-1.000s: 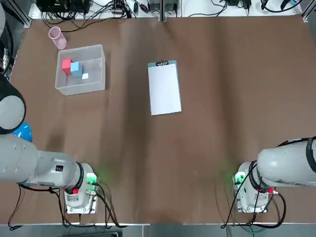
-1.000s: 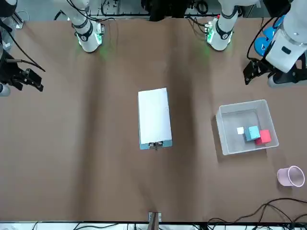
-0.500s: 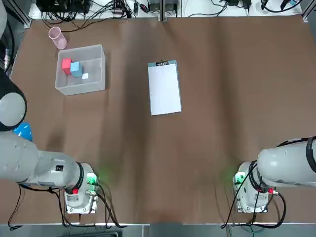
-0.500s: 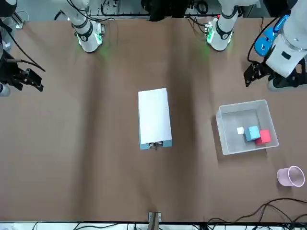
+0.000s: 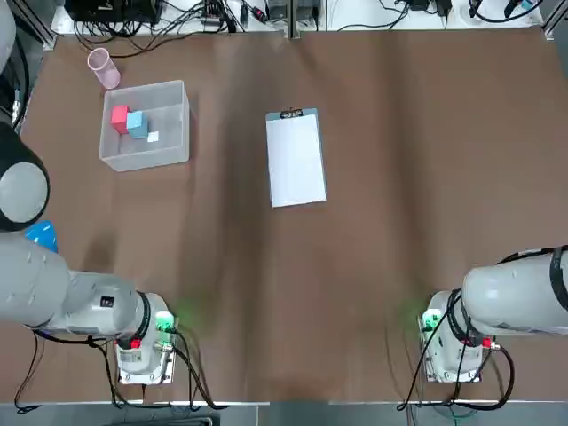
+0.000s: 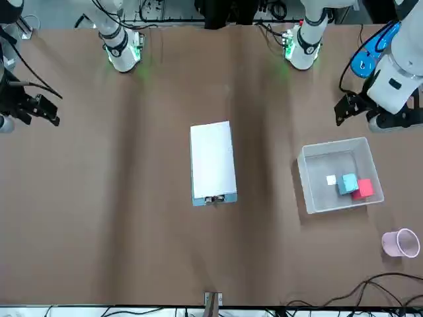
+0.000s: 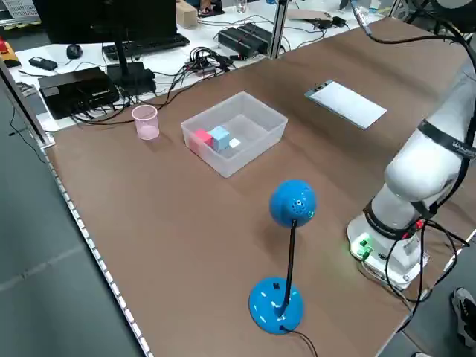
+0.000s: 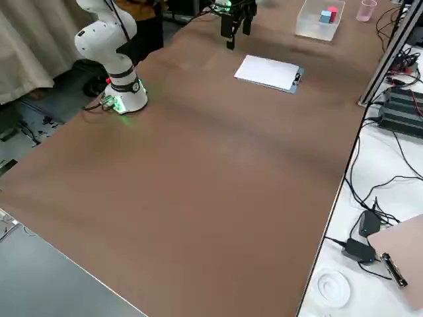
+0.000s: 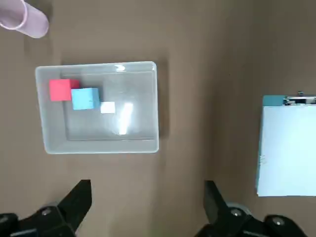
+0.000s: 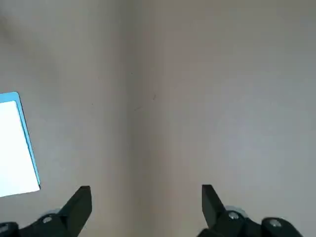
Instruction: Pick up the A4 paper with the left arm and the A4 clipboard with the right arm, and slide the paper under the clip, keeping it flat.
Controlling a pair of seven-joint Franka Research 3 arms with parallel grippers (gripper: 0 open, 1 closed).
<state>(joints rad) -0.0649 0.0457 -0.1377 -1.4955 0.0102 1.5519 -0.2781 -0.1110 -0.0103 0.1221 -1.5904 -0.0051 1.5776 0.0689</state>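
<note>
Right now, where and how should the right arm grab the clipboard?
Probably by the long edge on the robot's right, mid-length, with the right hand coming in from that side, open fingers straddling the edge. The clipboard lies flat and thin, so the edge may need lifting first. The paper covers most of its face, and the clip occupies one short edge.

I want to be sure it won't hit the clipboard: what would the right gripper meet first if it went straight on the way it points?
Probably the bare brown tabletop. The clipboard seems off to one side of the right gripper's line, though the depth is unclear.
</note>
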